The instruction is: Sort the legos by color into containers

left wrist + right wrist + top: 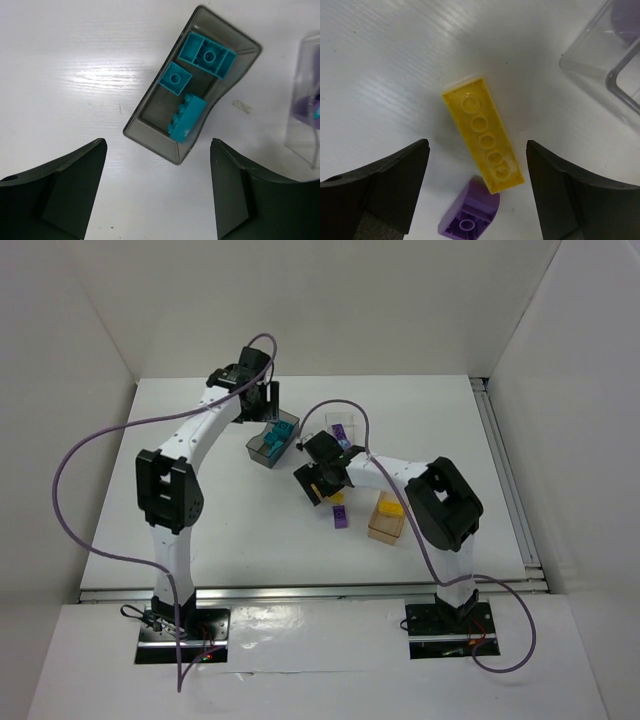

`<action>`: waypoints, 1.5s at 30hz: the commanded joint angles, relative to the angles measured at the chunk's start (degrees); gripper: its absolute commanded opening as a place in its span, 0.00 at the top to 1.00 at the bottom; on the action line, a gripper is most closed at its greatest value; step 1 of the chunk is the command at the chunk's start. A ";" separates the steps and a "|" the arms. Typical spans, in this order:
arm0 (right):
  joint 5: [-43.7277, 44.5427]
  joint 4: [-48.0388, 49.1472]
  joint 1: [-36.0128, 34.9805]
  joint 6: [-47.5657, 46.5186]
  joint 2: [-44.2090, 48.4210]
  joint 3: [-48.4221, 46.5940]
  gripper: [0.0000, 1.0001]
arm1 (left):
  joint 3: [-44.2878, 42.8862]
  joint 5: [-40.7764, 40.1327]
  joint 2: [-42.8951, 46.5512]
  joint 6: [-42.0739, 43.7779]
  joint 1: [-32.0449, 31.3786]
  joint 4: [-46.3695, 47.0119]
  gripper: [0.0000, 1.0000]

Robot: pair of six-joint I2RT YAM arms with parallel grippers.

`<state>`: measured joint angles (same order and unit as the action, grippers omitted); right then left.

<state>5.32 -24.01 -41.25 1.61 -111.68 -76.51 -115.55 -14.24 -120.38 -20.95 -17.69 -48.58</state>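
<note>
Where the overhead camera looks down on the white tabletop (240, 530), the left end effector (267, 406) hangs just behind the dark grey tray (262, 452), which holds teal bricks (283, 430). To that tray's right stands the clear tray (341, 421) with purple pieces (341, 434) in it. Nearer the arm bases and well apart from both sits the tan tray (385, 531), carrying yellow bricks (390, 506). The right end effector (318, 487) points down between the clear and tan trays, above a long yellow brick (337, 498) and a purple brick (341, 518) loose on the tabletop.

In the left wrist view, the left end effector (157, 142) has its fingers (70, 190) spread wide with nothing between them. The dark grey tray (152, 125) lies tilted just beyond them with three teal bricks (175, 79) inside, one tipped on its side. The clear tray (302, 60) shows at the right edge.

In the right wrist view, the right end effector (476, 145) is likewise spread and grips nothing. The long yellow brick (484, 134) lies flat, studs down, between the fingers (395, 185), clear of both. The purple brick (470, 217) sits at its near end, and a corner of the clear tray (600, 60) appears at upper right.
</note>
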 commanded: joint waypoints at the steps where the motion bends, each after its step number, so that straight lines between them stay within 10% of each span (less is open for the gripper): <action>1: -2.32 3.44 2.58 -0.64 -1.43 -1.89 0.17 | 1.02 -1.40 9.61 0.65 0.55 -0.47 0.12; 19: 1.88 5.98 2.67 5.42 5.14 -1.89 0.77 | 5.50 9.05 18.85 0.12 4.25 -1.08 0.12; 32: 26.92 2.14 4.17 33.09 33.51 19.52 0.78 | 17.02 12.13 21.77 -0.58 -4.08 1.02 0.16; 45: 23.94 -0.43 8.74 40.49 40.76 31.77 0.77 | 19.30 14.14 15.08 -9.10 -20.97 4.18 0.15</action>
<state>28.45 -25.15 -32.58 39.94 -71.44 -45.04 -97.23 -1.96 -103.92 -26.26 -37.23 -46.65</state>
